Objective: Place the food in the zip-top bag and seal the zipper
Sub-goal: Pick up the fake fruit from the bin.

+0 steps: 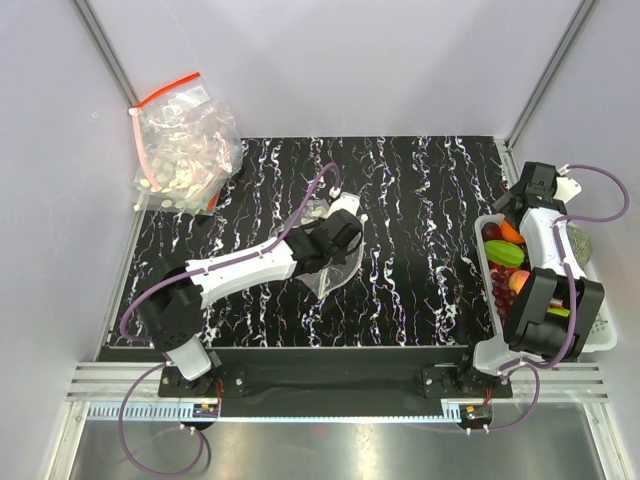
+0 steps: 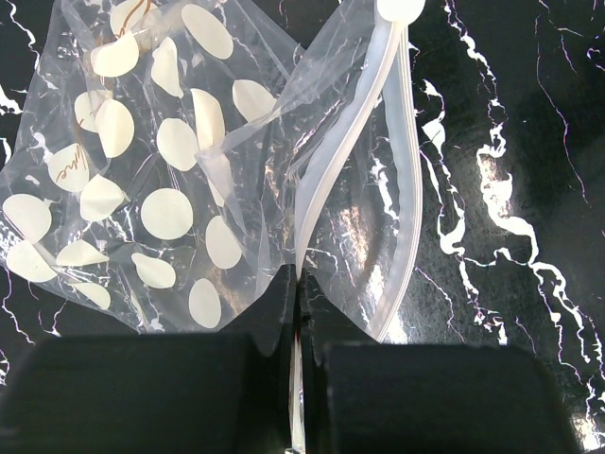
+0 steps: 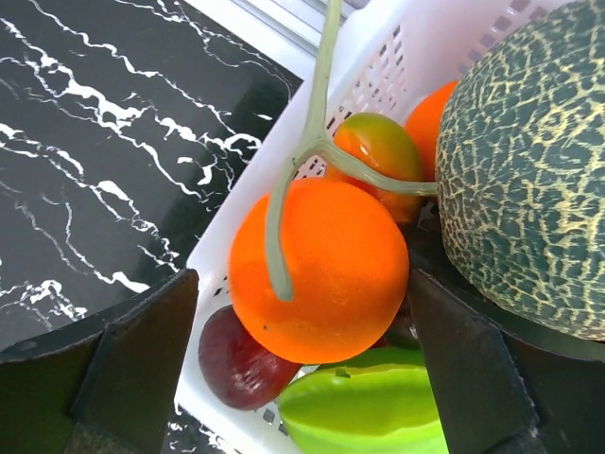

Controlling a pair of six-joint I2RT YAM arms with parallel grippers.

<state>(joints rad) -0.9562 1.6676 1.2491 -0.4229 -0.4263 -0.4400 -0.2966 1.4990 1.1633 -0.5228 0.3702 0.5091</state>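
The zip-top bag point(image 2: 170, 189) is clear with white oval spots and lies crumpled on the black marbled table point(image 1: 420, 230). My left gripper point(image 2: 301, 284) is shut on the bag's mouth edge, where the pale zipper point(image 2: 333, 156) runs away from the fingers. The mouth gapes to the right. From above, the left gripper point(image 1: 335, 240) sits mid-table over the bag point(image 1: 335, 272). The food lies in a white basket point(image 3: 248, 227): an orange point(image 3: 331, 274), a dark red fruit point(image 3: 236, 364), a green star fruit point(image 3: 369, 416) and a melon point(image 3: 529, 161). My right gripper point(image 3: 301, 317) is open, its fingers either side of the orange.
A heap of similar bags with a red strip point(image 1: 185, 145) lies at the table's far left corner. The basket point(image 1: 603, 335) stands along the right edge beside the right arm. A grey-green stem point(image 3: 284, 189) hangs across the orange.
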